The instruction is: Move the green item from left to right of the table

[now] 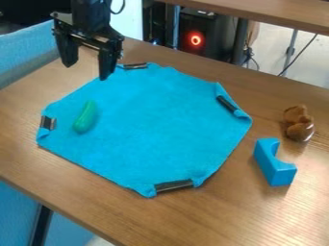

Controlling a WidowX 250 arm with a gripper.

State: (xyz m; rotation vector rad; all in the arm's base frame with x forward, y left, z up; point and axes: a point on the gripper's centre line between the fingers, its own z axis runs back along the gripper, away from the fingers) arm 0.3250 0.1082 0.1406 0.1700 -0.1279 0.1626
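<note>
My gripper [87, 67] hangs at the upper left, above the table and the cloth's upper left edge, with its two fingers spread apart and nothing between them. The green item [85, 117], a smooth elongated piece, lies on the left part of the blue cloth [160, 125]. It is below the gripper in the view and apart from it. The cloth is spread over the wooden table [212, 216].
Dark clips hold the cloth's corners, one of them at the front [173, 186]. On the table's right side stand a blue arch-shaped block [275, 166] and a brown plush-like object [298, 124]. A wooden shelf [276, 12] crosses the upper right.
</note>
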